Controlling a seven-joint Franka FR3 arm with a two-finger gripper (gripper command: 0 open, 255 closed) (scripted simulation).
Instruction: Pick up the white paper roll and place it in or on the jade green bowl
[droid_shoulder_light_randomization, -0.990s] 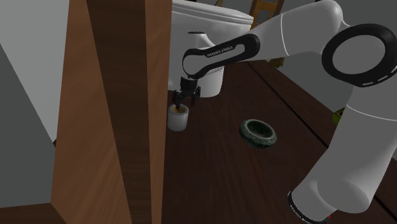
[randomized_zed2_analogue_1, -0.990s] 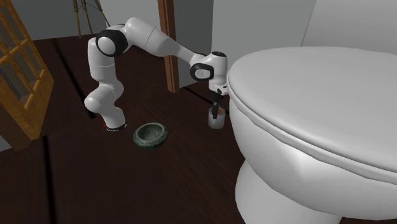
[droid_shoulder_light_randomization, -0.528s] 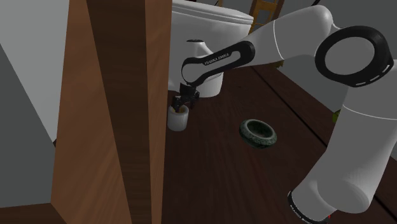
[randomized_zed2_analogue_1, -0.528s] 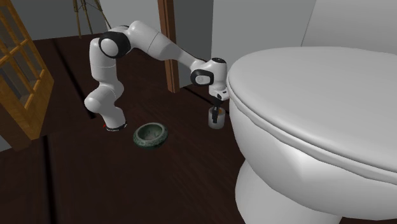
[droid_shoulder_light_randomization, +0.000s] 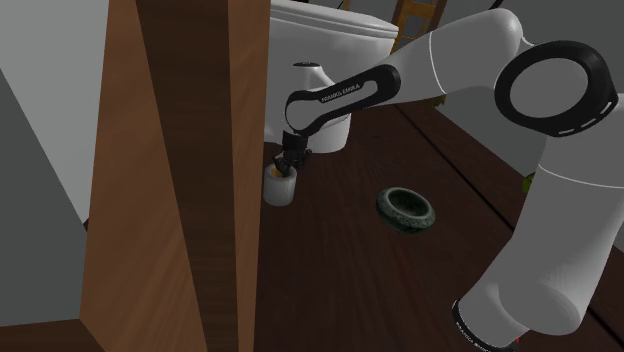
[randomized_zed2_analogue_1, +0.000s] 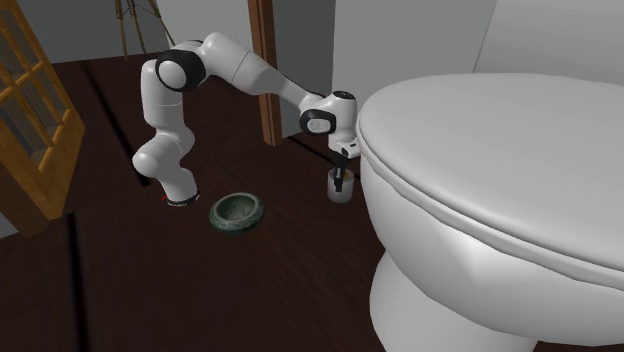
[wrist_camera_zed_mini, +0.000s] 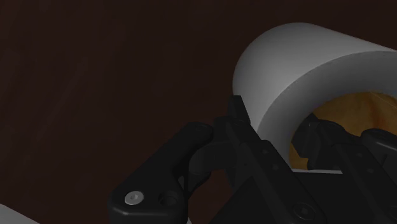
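The white paper roll (droid_shoulder_light_randomization: 280, 189) stands upright on the dark wooden floor, close to the toilet base. My gripper (droid_shoulder_light_randomization: 288, 168) points straight down onto its top. In the wrist view my gripper (wrist_camera_zed_mini: 273, 118) is shut on the paper roll (wrist_camera_zed_mini: 286, 57). One finger sits outside the white wall and the other inside the brownish core. From across the room the paper roll (randomized_zed2_analogue_1: 340, 193) shows under my gripper (randomized_zed2_analogue_1: 341, 180), just beside the toilet bowl. The dark green bowl (droid_shoulder_light_randomization: 407, 209) lies on the floor apart from the roll, nearer the arm's base; the same bowl (randomized_zed2_analogue_1: 237, 212) holds nothing.
A large white toilet (randomized_zed2_analogue_1: 480, 170) looms right next to the roll. A tall wooden post (droid_shoulder_light_randomization: 170, 170) stands on the roll's other side, leaving a narrow gap. A wooden lattice door (randomized_zed2_analogue_1: 30, 110) is at the second exterior view's left.
The gripper has come down onto the roll and its fingers have gone from apart to shut on the roll's wall. The roll and bowl have not moved.
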